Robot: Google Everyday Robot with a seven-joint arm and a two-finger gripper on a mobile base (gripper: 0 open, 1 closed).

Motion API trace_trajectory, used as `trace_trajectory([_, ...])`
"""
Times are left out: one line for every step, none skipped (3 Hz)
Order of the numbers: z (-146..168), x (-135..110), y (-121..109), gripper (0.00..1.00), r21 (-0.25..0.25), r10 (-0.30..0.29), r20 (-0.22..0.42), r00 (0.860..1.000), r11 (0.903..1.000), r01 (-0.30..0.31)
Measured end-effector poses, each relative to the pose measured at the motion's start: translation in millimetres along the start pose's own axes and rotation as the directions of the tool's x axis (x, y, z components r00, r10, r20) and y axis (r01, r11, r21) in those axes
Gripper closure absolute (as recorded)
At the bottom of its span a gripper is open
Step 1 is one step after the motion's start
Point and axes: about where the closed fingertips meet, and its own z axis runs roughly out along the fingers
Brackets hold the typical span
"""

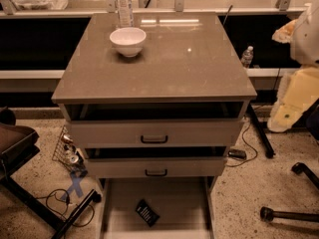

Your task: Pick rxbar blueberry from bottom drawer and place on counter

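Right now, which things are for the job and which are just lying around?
Job: bar in the bottom drawer, counter, hand at the right edge.
Lying about: bowl, bottle, cables.

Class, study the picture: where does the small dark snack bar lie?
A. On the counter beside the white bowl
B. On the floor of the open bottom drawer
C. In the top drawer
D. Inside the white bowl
B: the rxbar blueberry lies flat on the floor of the pulled-out bottom drawer, well below the counter where the white bowl stands. The tool is in view at the right edge.
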Motion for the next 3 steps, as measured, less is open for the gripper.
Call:
trace_trajectory([75, 5, 39, 0.00, -0.058, 0.091, 0.138, 0.986, 0.9948, -0.083])
trace_trajectory([153, -1, 83, 0.00, -0.151, 0.161, 0.236, 0.958, 0.9802, -0.128])
trace_trajectory([225, -15, 119, 0.00, -0.227, 0.223, 0.345, 0.912, 0.9623, -0.150])
